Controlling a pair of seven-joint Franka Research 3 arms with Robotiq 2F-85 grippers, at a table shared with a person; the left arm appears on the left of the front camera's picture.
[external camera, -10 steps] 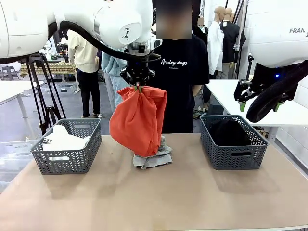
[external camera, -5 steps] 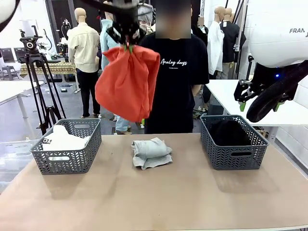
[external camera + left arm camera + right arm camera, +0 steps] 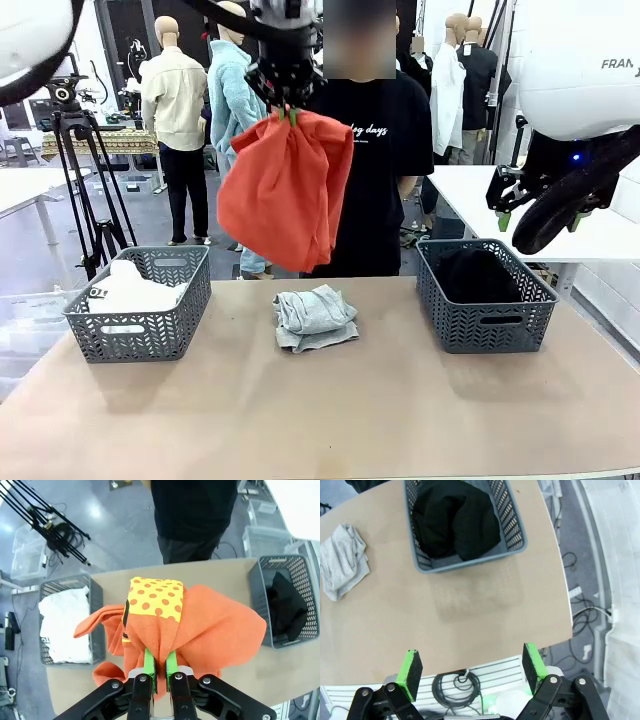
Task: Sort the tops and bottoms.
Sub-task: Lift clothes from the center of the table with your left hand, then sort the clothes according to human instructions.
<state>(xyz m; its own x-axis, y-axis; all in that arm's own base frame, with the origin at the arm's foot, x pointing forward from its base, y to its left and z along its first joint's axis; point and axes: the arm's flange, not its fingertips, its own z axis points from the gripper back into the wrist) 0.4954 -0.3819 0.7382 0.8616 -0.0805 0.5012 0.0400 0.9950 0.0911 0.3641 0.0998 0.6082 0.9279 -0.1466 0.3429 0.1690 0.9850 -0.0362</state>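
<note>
Hanging high above the middle of the table (image 3: pixel 320 410), the orange top (image 3: pixel 285 190) is dangling from the left gripper (image 3: pixel 288 108), whose jaws are pinching tight on a bunched fold at its upper edge. It is drooping limp and looks light, so any gathered fold should give a hold, though it may swing. The grey top (image 3: pixel 315 318) is lying crumpled between two baskets. The white tee (image 3: pixel 125 290) is sitting in the left basket (image 3: pixel 150 335). The right gripper (image 3: pixel 472 667) is hovering wide open and empty near the right basket (image 3: pixel 490 325).
</note>
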